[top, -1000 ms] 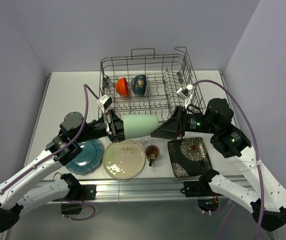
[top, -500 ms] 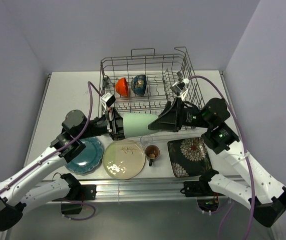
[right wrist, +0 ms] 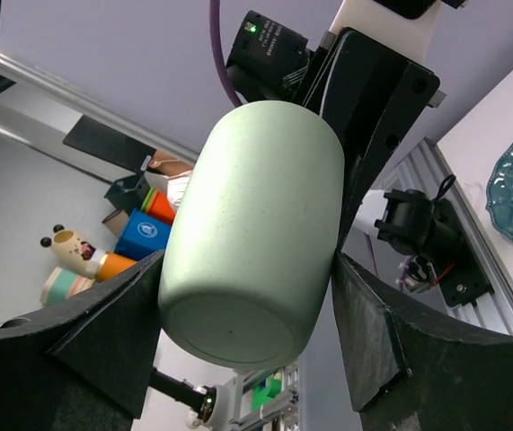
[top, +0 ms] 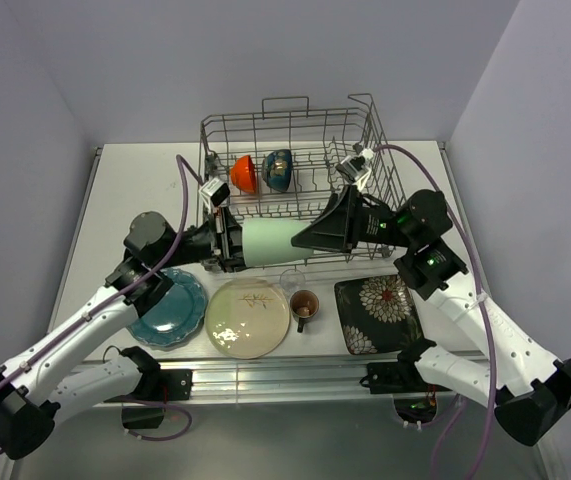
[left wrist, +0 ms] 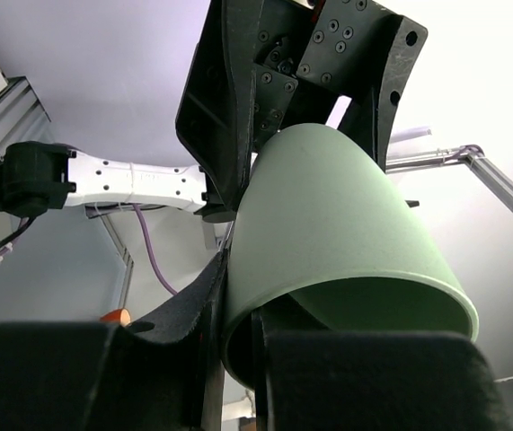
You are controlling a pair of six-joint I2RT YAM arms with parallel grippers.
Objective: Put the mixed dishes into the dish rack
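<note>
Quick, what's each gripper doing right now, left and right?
Left gripper: shut on the pale green cup, at its rim.
Right gripper: fingers flank the cup's base; whether it grips yet cannot be told.

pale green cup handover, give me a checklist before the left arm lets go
1. Left gripper shut on the rim of the pale green cup: ok.
2. Right gripper straddles the cup's closed end: ok.
3. Right gripper firmly clamped on the cup: cannot tell.
4. Cup held off the table: ok.
5. Free tines in the dish rack to the right of the red-orange bowl and dark bowl: ok.
</note>
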